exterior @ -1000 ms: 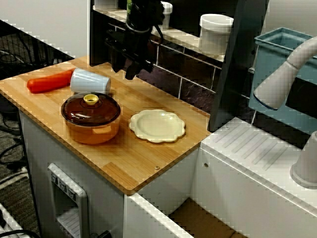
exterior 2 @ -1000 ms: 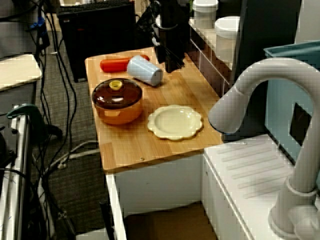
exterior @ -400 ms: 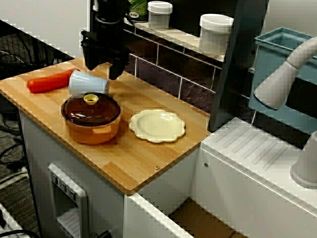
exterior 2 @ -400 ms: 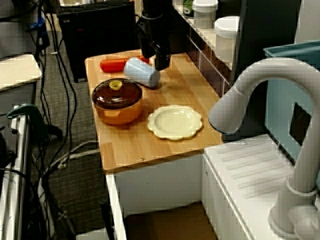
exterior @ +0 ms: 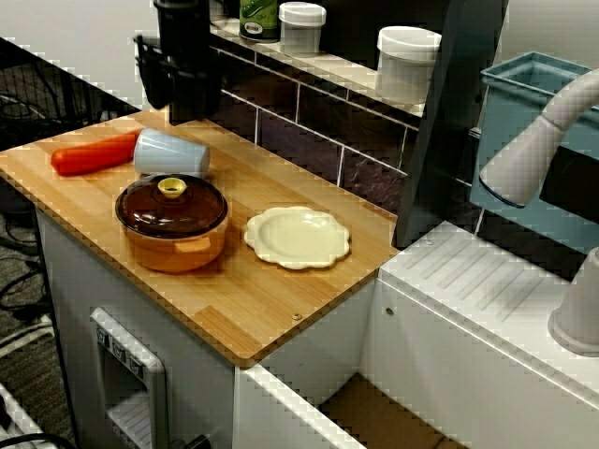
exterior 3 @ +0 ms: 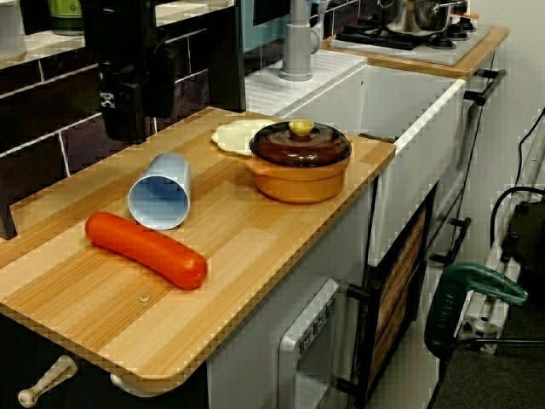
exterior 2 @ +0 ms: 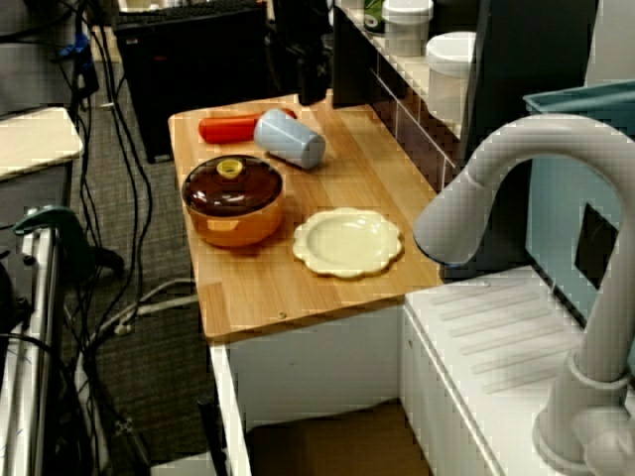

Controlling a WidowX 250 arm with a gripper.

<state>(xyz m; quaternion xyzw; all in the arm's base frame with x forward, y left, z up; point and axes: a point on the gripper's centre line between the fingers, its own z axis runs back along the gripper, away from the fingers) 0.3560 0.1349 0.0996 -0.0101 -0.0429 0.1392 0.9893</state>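
Observation:
My black gripper point(exterior: 180, 110) hangs open and empty just above the back edge of the wooden counter point(exterior: 271, 299). It is a little above and behind a light blue cup point(exterior: 170, 154) that lies on its side, touching nothing. The view from the counter's far end shows the gripper point(exterior 3: 134, 128) behind the cup point(exterior 3: 160, 190), whose mouth faces that camera. A red-orange sausage point(exterior: 92, 154) lies beside the cup. In the view along the counter the gripper point(exterior 2: 304, 89) is above the cup point(exterior 2: 290, 139) and the sausage point(exterior 2: 228, 129).
An orange pot with a brown lid point(exterior: 171, 223) stands in front of the cup, with a cream scalloped plate point(exterior: 298, 236) to its right. White jars point(exterior: 406, 61) sit on the shelf behind. A dark post point(exterior: 440, 131), a white sink point(exterior: 487, 309) and a faucet point(exterior: 543, 131) lie to the right.
The gripper has moved left along the back of the counter and risen, from right of the cup to above and behind it. The cup, sausage, pot and plate stay in place.

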